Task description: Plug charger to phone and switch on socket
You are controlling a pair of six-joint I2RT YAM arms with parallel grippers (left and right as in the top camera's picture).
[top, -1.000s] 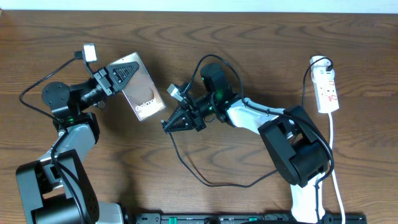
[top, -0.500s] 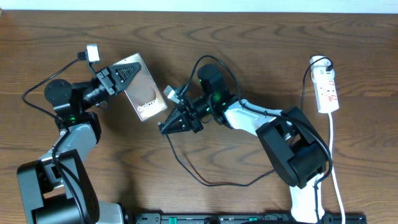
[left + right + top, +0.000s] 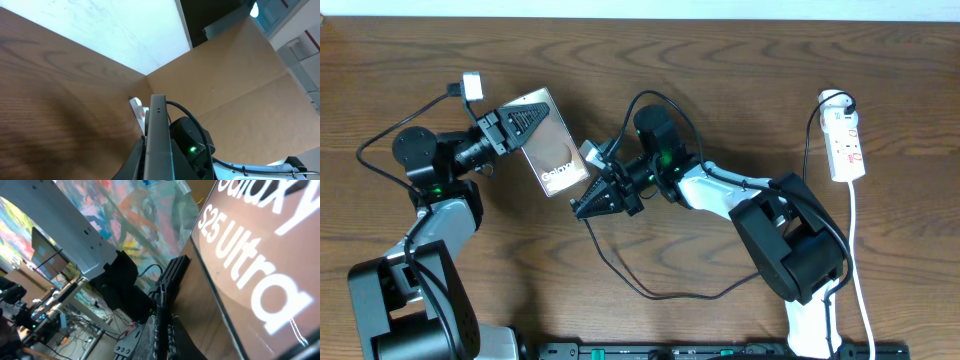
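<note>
The phone [image 3: 552, 152], with a glossy brownish face and a white label, is tilted up off the wooden table. My left gripper [image 3: 530, 120] is shut on its upper end. The left wrist view shows the phone [image 3: 158, 132] edge-on between the jaws. My right gripper [image 3: 582, 205] sits just below the phone's lower right corner, shut on the charger's black plug [image 3: 161, 300]. The plug points up beside the phone face [image 3: 260, 245]. The charger cable [image 3: 650, 294] loops over the table in front of the right gripper. The white socket [image 3: 846, 140] lies at the far right.
The socket's white cord [image 3: 860, 265] runs down the right side past the right arm's base [image 3: 790, 245]. A black rail [image 3: 720, 350] lines the table's front edge. Thick black arm cables arch over both wrists.
The right gripper has moved left with the plug, closer to the phone's lower edge. The phone and left gripper have barely shifted.
</note>
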